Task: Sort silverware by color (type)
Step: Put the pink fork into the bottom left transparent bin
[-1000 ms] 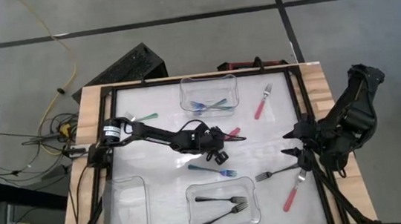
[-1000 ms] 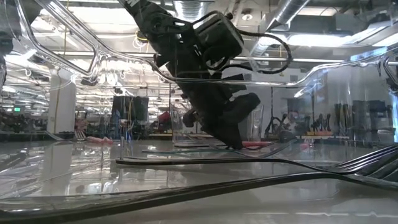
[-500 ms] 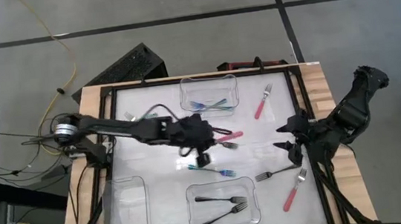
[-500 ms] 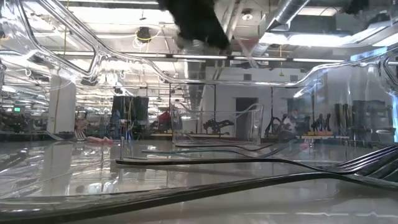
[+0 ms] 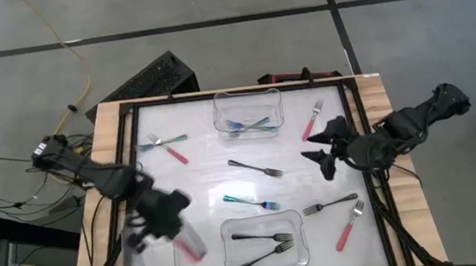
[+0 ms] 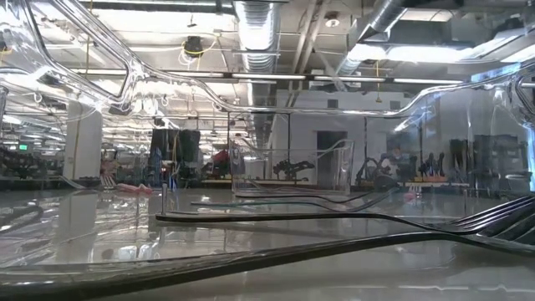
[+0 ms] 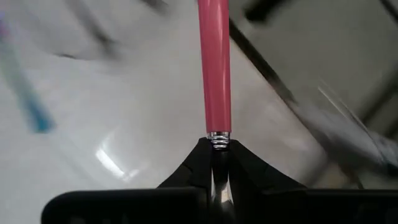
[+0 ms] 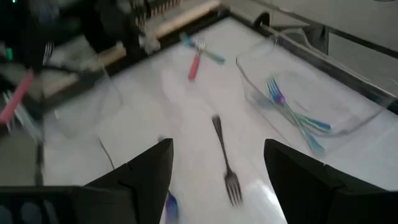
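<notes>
Left gripper [image 5: 181, 236] over the near-left of the table [image 5: 198, 177], beside the empty bin [image 5: 149, 253]; its fingers [image 7: 239, 165] are clamped on the metal neck of a pink fork [image 7: 214, 68], whose handle sticks out past the tips. Right gripper [image 5: 321, 149] over the right side of the table, jaws spread wide and holding nothing. Far bin [image 5: 248, 114] holds teal forks [image 5: 250, 125]; near bin [image 5: 263, 241] holds black forks [image 5: 263, 244]. Loose on the table: a black fork [image 5: 255, 167] at centre; a teal fork [image 5: 251, 202] just nearer; a black fork [image 5: 330, 204] and a pink fork [image 5: 349, 225] at near right; a pink fork [image 5: 312, 120] at far right; a pink fork [image 5: 169, 149] crossing a teal one [image 5: 166, 141] at far left.
</notes>
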Controlling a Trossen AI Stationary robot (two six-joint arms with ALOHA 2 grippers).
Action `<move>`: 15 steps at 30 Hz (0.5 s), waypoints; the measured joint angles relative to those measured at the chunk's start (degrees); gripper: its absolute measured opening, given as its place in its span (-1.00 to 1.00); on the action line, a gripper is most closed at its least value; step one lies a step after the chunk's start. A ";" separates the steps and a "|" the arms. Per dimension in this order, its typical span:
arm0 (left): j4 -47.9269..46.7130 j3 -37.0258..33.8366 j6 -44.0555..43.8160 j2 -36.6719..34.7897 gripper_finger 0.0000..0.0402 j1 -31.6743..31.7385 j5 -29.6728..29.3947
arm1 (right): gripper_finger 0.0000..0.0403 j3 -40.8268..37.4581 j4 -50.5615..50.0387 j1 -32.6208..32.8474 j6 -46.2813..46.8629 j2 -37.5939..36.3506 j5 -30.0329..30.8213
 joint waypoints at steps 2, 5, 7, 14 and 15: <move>-2.59 0.00 2.27 -0.17 -0.94 -4.18 2.29 | 0.37 0.00 3.56 -1.83 0.02 0.48 -0.01; -6.57 -0.03 5.62 0.07 -0.93 -9.34 5.20 | 0.37 0.00 8.21 -3.63 0.04 1.53 -0.19; -9.10 -0.06 8.28 0.87 -0.93 -11.58 6.18 | 0.37 0.00 11.58 -4.12 0.04 2.50 -0.31; -3.92 -9.32 14.88 2.70 -0.92 -16.76 5.14 | 0.37 0.00 17.93 -3.45 0.08 8.22 -2.28; -3.45 -11.01 15.22 2.73 -0.92 -16.83 4.55 | 0.37 0.00 18.37 -3.25 0.09 9.06 -2.55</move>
